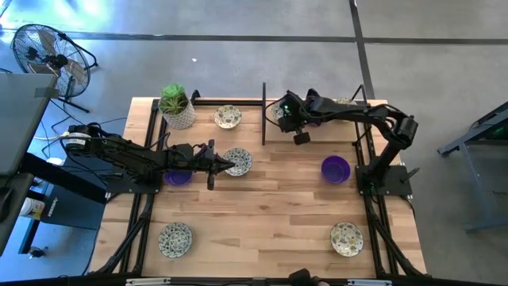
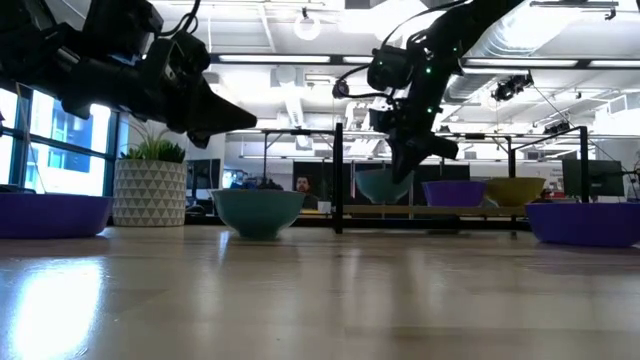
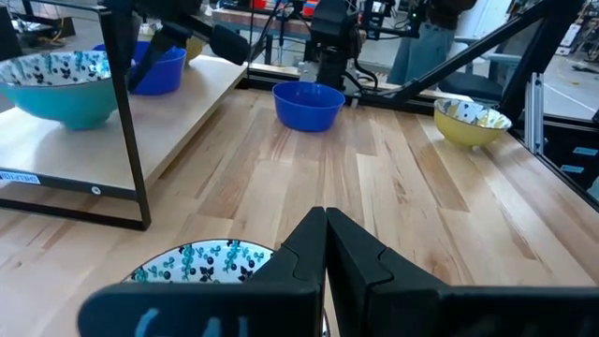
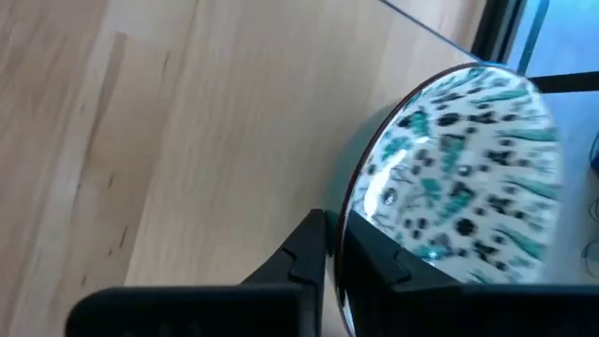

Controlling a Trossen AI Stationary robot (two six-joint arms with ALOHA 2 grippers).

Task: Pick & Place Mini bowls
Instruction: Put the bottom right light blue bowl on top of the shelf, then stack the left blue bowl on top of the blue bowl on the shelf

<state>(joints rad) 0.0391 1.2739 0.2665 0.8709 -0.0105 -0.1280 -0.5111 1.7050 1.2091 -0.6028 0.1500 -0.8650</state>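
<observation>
My right gripper (image 1: 281,114) (image 4: 333,251) is at the far middle of the table, over a raised wooden shelf (image 1: 317,131), shut on a cream bowl with a green speckled pattern (image 4: 459,168) (image 2: 384,186). My left gripper (image 1: 231,165) (image 3: 325,234) (image 2: 246,122) is shut and hovers just above another patterned bowl (image 1: 238,161) (image 3: 201,262) that stands on its base at the table's centre; it touches nothing. A purple bowl (image 1: 178,177) sits under the left arm. Another purple bowl (image 1: 335,168) stands right of centre. My right gripper pinches the patterned bowl's rim (image 4: 363,201), one finger (image 4: 299,257) outside the wall and the other inside. The fingers come slanting down from the table's right side. The bowl sits about level in the hold, low over the shelf; whether its base touches the shelf I cannot tell.
More patterned bowls stand at the far edge (image 1: 228,117), the near left (image 1: 175,239) and the near right (image 1: 347,238). A white pot with a green plant (image 1: 176,107) is at the far left. A black frame post (image 1: 263,111) borders the shelf, where other bowls (image 2: 455,192) sit.
</observation>
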